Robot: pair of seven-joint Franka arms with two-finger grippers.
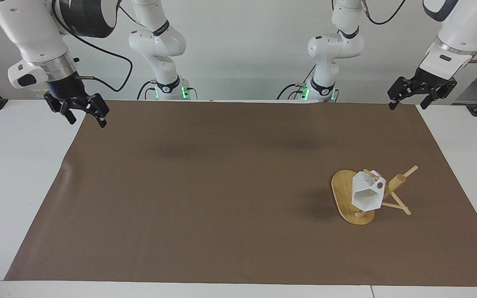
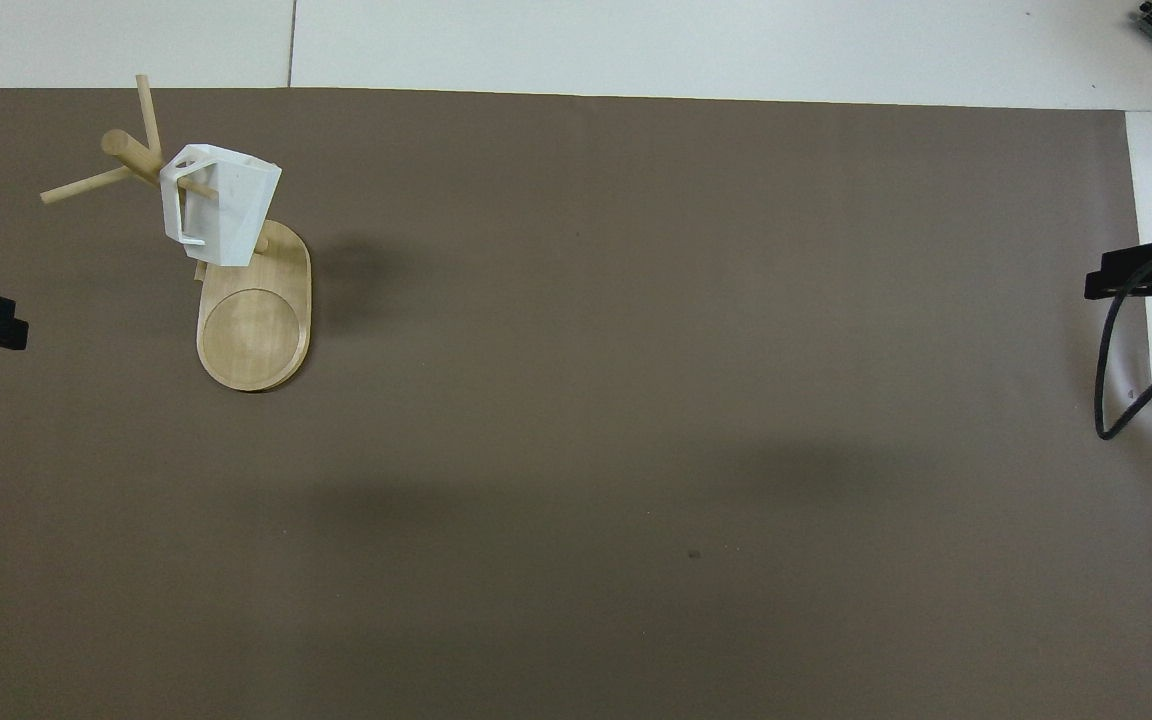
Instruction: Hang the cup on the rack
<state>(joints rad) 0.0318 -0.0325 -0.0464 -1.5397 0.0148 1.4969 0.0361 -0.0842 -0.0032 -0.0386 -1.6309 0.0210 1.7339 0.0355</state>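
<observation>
Facing view — one cup (image 1: 367,194), one rack (image 1: 346,194), two claws.

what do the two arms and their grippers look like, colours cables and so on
Both arms are glossy white with rounded segments and black joint bands. Each ends in a silver metal ring above a black two-finger gripper: the right gripper and the left gripper. Black cables loop along both arms. The two bases glow with green lights.

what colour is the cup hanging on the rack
White; the cup shows best in the overhead view.
</observation>
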